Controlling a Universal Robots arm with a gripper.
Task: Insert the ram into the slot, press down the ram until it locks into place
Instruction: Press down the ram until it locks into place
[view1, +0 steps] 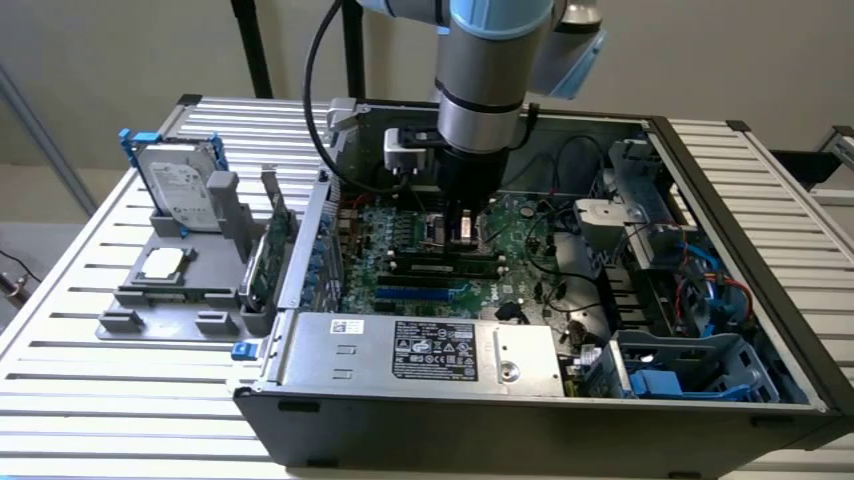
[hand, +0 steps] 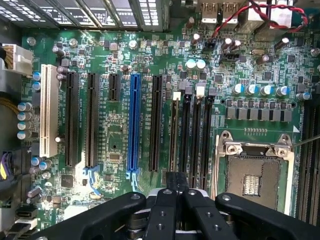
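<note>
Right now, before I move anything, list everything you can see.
computer case: one, dark grey, open, on the slatted table
motherboard: one, green, inside the case
memory sockets: four, black, parallel, beside the CPU socket
ram: one, green, apparently standing in a memory socket; locked or not, cannot tell
blue slot: one, among black expansion slots
white slot: one, at the board's edge
CPU socket: one, silver frame, empty
power supply: one, silver, labelled, at the case's near side
hard drive: one, silver, upright on a grey fixture, exterior view's left
robot arm: one, silver and blue, reaching into the case
hand: one, black, over the memory sockets' end
</note>
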